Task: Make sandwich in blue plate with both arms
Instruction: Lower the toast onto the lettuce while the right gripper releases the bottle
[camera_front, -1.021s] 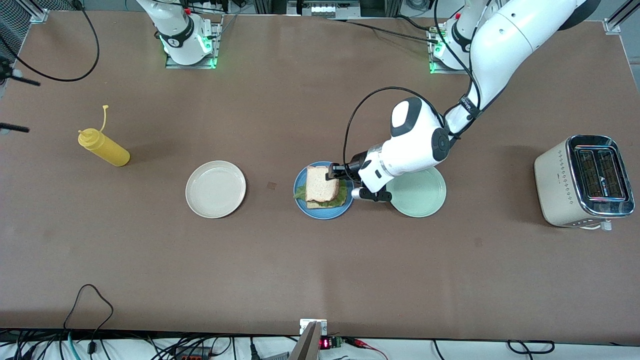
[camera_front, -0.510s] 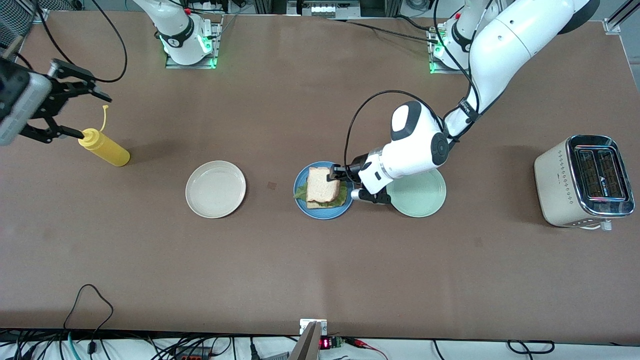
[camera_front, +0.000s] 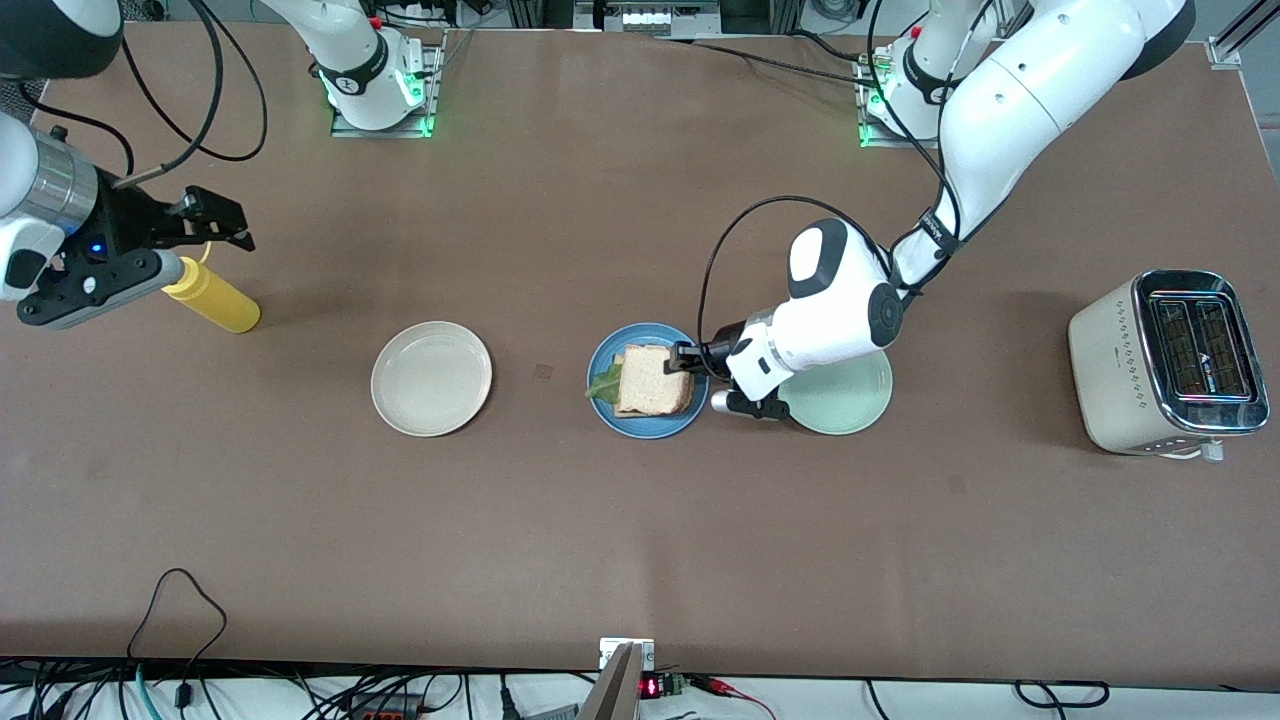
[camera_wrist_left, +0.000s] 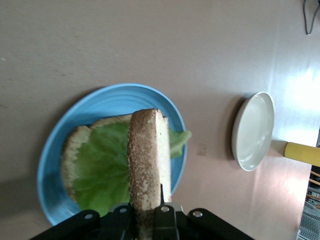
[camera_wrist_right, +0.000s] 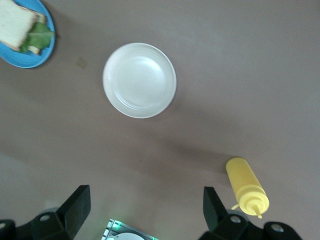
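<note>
Lowered since a second ago, the top bread slice (camera_front: 655, 380) now tips flatter over the lettuce (camera_wrist_left: 102, 167).
Left gripper (camera_front: 689, 358) pinches its edge above the blue plate (camera_front: 610, 412); right gripper (camera_wrist_right: 145, 210), over the yellow bottle (camera_front: 212, 299), gapes wide.

Even, bright overhead light across the brown worktop (camera_front: 640, 520) in the front view, sharp throughout, with only soft short shadows beside the toaster (camera_front: 1165, 362) and the yellow bottle (camera_front: 212, 298). Strong white glare washing out the worktop near the cream plate (camera_wrist_left: 253, 131) in the left wrist view, bread slice (camera_wrist_left: 149, 167) up close slightly soft. Mild overall blur in the right wrist view, black fingers (camera_wrist_right: 75, 209) dark and unfocused at the frame edge.
</note>
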